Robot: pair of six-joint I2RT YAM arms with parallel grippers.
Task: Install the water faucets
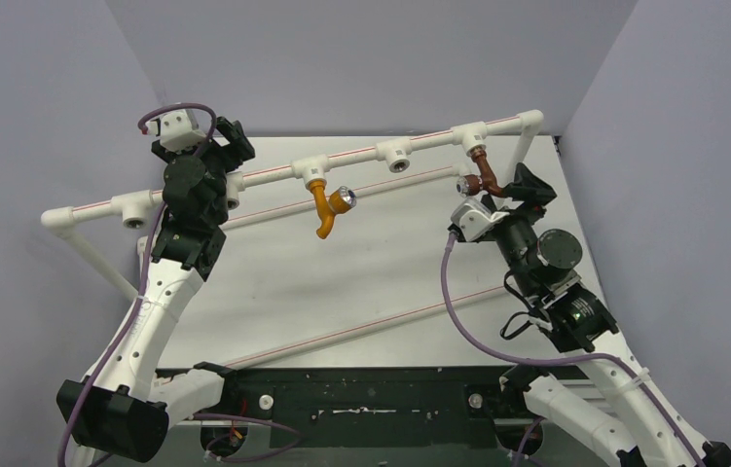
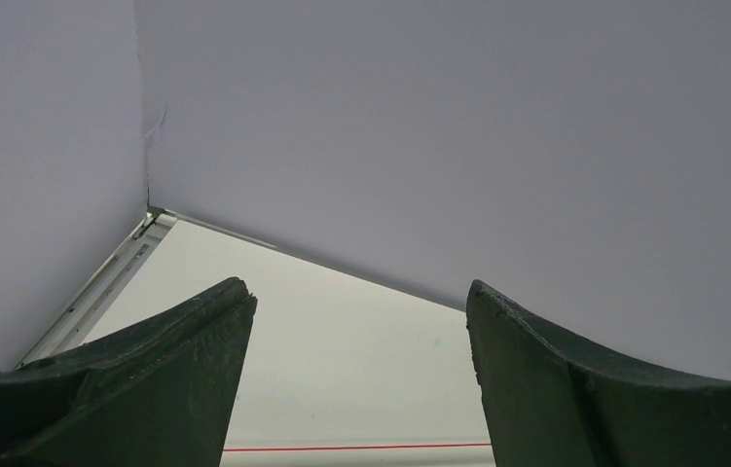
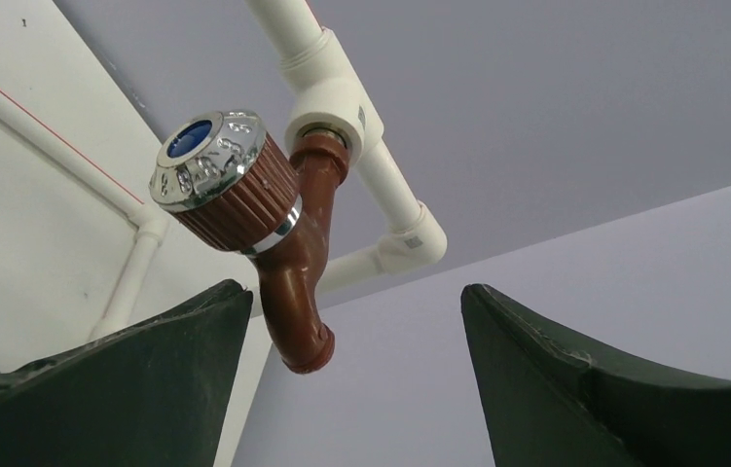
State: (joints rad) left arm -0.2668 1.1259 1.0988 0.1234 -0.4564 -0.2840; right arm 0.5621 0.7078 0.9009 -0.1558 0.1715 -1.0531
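The dark red-brown faucet (image 1: 484,177) hangs from the rightmost T socket (image 1: 471,136) of the white pipe rail. In the right wrist view the faucet (image 3: 288,258) shows its silver knob (image 3: 207,161), with its spout pointing down near my left finger. My right gripper (image 1: 519,187) (image 3: 353,292) is open just beside the spout, not gripping it. The orange-yellow faucet (image 1: 323,209) hangs from the middle socket (image 1: 310,170), silver knob to its right. My left gripper (image 1: 235,154) (image 2: 356,287) is open and empty at the rail's left part.
The white pipe frame (image 1: 264,175) spans the table's back, with bare sockets at the centre right (image 1: 398,156) and far left (image 1: 135,209). A red-striped pipe (image 1: 371,326) crosses the white table (image 1: 342,272). Grey walls close in on three sides.
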